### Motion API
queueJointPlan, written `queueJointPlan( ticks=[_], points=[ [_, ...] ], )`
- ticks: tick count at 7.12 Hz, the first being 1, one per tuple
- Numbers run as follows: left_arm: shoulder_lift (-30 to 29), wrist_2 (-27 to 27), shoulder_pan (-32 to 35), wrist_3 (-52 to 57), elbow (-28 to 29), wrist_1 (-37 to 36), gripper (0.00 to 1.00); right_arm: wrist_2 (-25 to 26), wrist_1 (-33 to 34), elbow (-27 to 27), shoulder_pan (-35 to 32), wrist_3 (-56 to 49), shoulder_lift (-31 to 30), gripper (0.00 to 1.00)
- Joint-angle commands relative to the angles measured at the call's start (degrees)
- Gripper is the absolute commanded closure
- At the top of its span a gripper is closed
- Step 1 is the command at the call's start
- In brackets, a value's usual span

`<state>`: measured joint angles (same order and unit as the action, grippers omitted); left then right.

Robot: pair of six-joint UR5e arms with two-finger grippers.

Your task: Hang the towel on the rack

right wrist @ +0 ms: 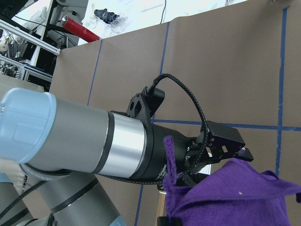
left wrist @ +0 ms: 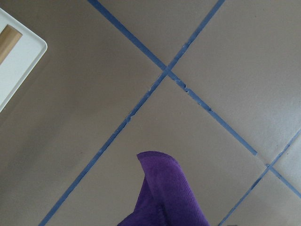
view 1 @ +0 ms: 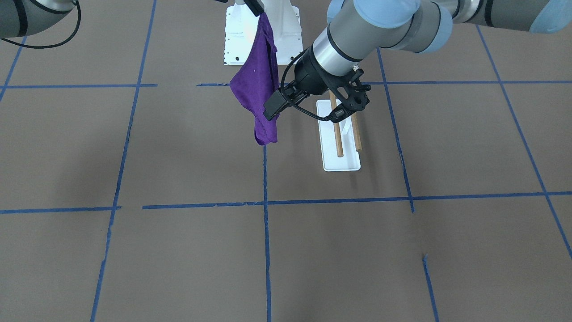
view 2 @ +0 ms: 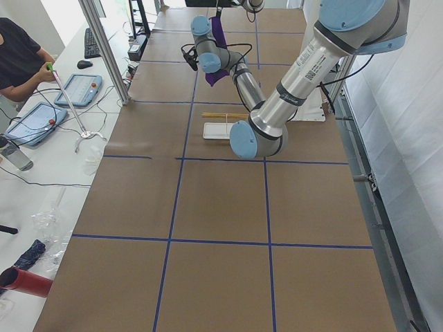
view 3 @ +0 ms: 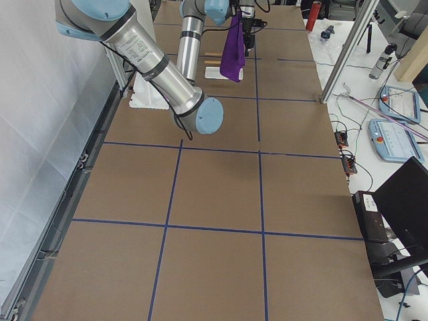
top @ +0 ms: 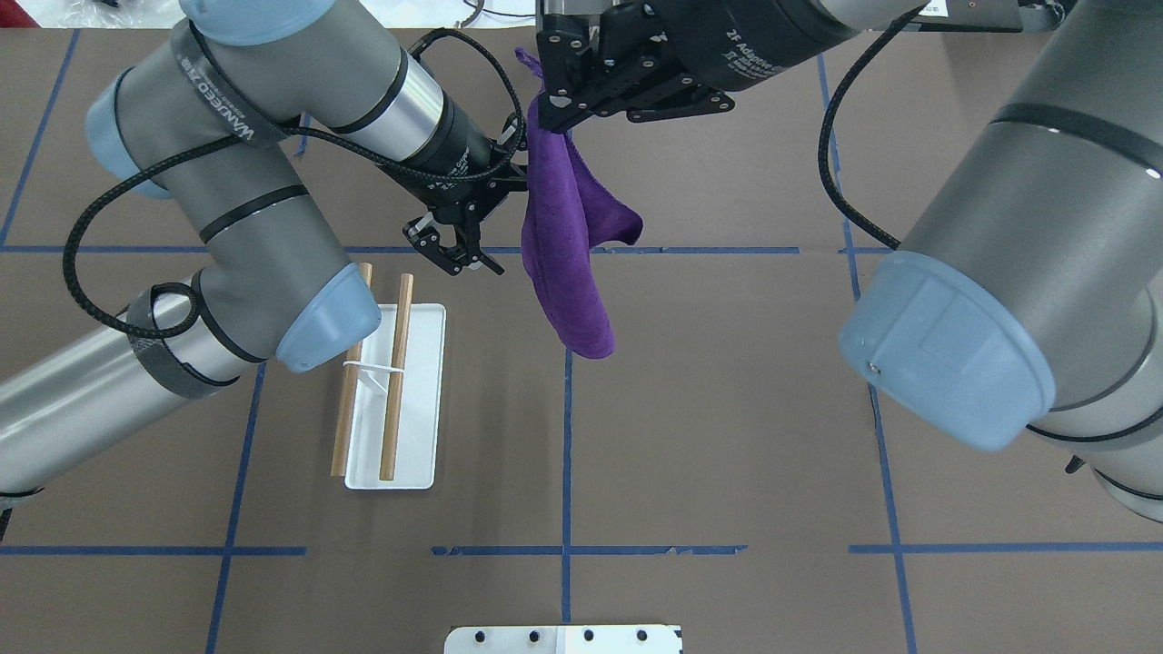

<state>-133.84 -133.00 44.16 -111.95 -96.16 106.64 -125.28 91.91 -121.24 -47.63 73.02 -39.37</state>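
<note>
The right gripper is clenched on the top corner of the small purple cloth towel. The towel hangs limp in the air over the brown table, apart from the white-based rack with two wooden dowels. The left gripper is right at the towel's edge, but whether it grips the cloth is unclear.

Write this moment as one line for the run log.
right gripper: shut on towel, hanging mid-air | left gripper: at towel's edge, grip unclear | rack: bare

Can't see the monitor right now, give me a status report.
Right gripper shut on towel, hanging midair. Left gripper at towel's edge, grip unclear. Rack bare, left arm above it.
</note>
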Motion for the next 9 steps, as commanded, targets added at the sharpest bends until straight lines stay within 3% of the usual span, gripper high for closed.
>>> queueJointPlan(
  ticks=[1, 2, 3, 6, 7, 8, 9],
  points=[
    [-0.02, 0.02, -0.21, -0.20, 0.97, 1.73, 0.20, -0.05, -1.29, -0.83, 0.00, -0.07, 0.17, 1.00],
    [0.07, 0.02, -0.30, -0.98, 0.71, 1.73, 0.70, -0.05, -2.26, -0.84, 0.00, -0.07, 0.08, 1.00],
    [0.24, -0.07, -0.39, -0.90, 0.53, 1.73, 1.00, -0.22, -2.27, -1.10, -0.18, -0.07, -0.10, 1.00],
    [0.95, 0.28, -0.30, 0.15, -0.43, 1.73, 1.00, -0.57, -2.35, -2.95, -0.36, -0.16, -3.25, 1.00],
    [0.95, 0.29, -0.30, 0.59, -0.87, 1.73, 1.00, -0.40, -2.18, -3.47, -0.36, -0.07, -4.48, 0.42],
    [0.69, 0.89, -0.39, 0.68, -0.96, 1.73, 1.00, -0.14, -2.09, -4.00, -0.70, -0.07, -7.02, 0.00],
    [0.68, 3.68, -0.39, 0.77, -0.96, 1.81, 1.00, -0.05, -2.26, -6.44, -1.05, -1.12, -12.78, 0.00]
  ],
)
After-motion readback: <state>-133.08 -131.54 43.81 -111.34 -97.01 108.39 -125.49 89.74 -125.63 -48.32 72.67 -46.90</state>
